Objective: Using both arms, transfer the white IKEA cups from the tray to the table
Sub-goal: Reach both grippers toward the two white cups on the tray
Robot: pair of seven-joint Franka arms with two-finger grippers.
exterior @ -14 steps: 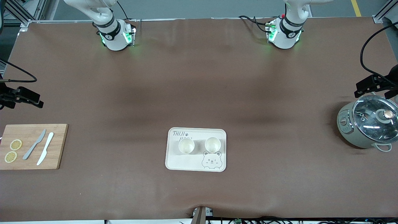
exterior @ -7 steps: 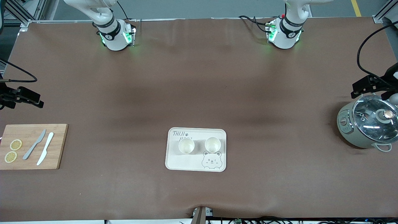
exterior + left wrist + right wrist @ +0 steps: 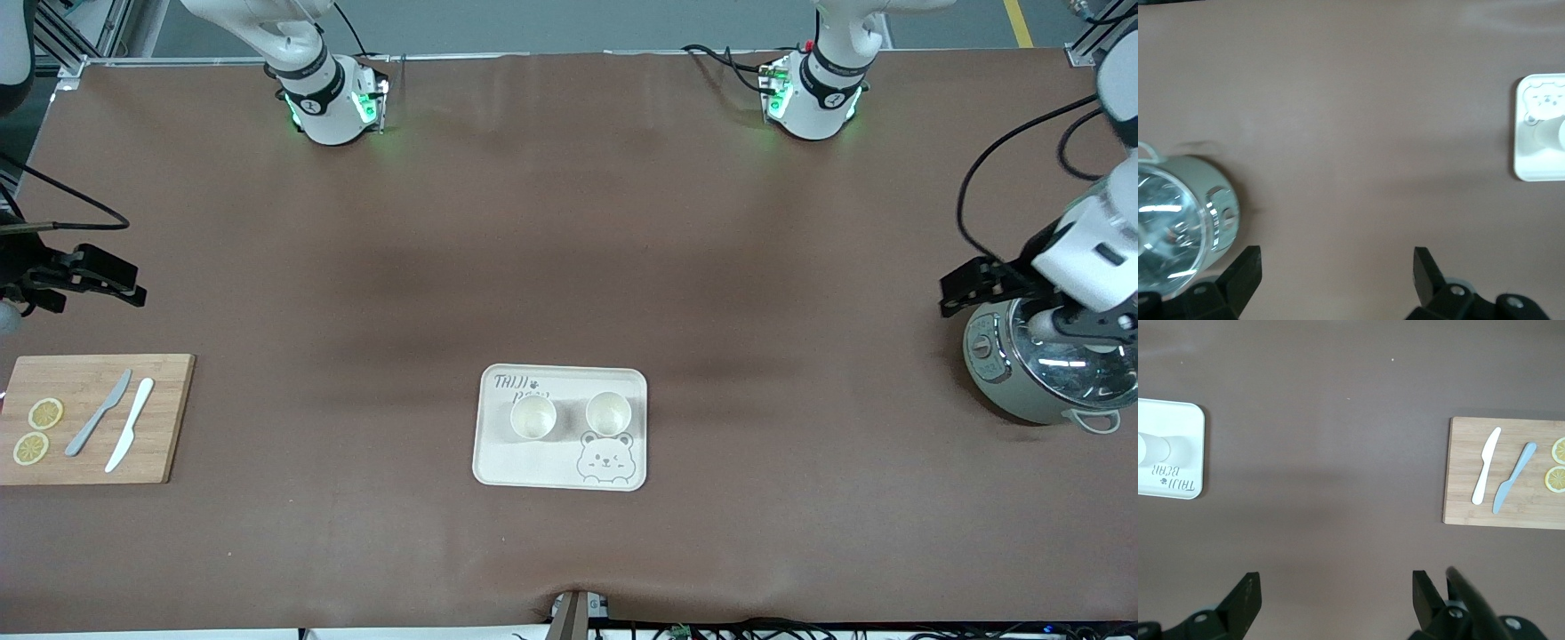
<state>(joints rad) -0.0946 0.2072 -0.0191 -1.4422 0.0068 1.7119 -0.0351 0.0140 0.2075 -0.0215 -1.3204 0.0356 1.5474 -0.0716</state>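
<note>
Two cream-white cups [image 3: 533, 417] [image 3: 609, 412] stand upright side by side on the bear tray [image 3: 498, 462], which lies on the table's part nearer the front camera. My left gripper [image 3: 978, 284] is open and empty in the air over the edge of the rice cooker, well away from the cups. In the left wrist view its gripper [image 3: 1335, 273] has bare table between the fingers, and the tray [image 3: 1528, 167] shows at the picture's edge. My right gripper [image 3: 98, 271] is open and empty over bare table by the cutting board. In its wrist view [image 3: 1335, 597] the tray [image 3: 1178, 420] and one cup [image 3: 1151, 447] show.
A rice cooker with a glass lid [image 3: 1040, 364] stands at the left arm's end of the table. A wooden cutting board [image 3: 89, 418] with two knives and two lemon slices lies at the right arm's end.
The left arm has swung in over the rice cooker toward the middle of the table. The right gripper has shifted a little inward. The cups and tray have not moved.
</note>
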